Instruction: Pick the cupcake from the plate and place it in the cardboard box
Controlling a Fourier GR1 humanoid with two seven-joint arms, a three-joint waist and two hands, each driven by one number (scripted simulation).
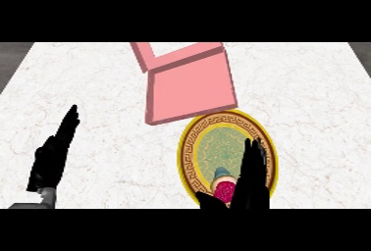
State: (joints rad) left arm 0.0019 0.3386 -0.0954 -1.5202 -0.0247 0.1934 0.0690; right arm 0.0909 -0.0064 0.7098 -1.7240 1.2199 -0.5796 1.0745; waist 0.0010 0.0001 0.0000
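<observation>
Lighting is even and bright across the worktop (87, 98); its pale marbled surface shows no hot spots and no glare. The light's direction cannot be told: no cast shadows fall beside the pink box (192, 90), the plate (190, 147) or either hand. The box's faces read as flat pink with slightly darker side edges, the only shading seen. The left hand (52, 159) and right hand (250, 184) are uniformly black, without surface detail or highlights. The cupcake (225, 186) is soft and partly hidden by the right hand. Edges throughout look slightly blurred. The worktop's side edges converge toward the far edge; no bending at the corners.
</observation>
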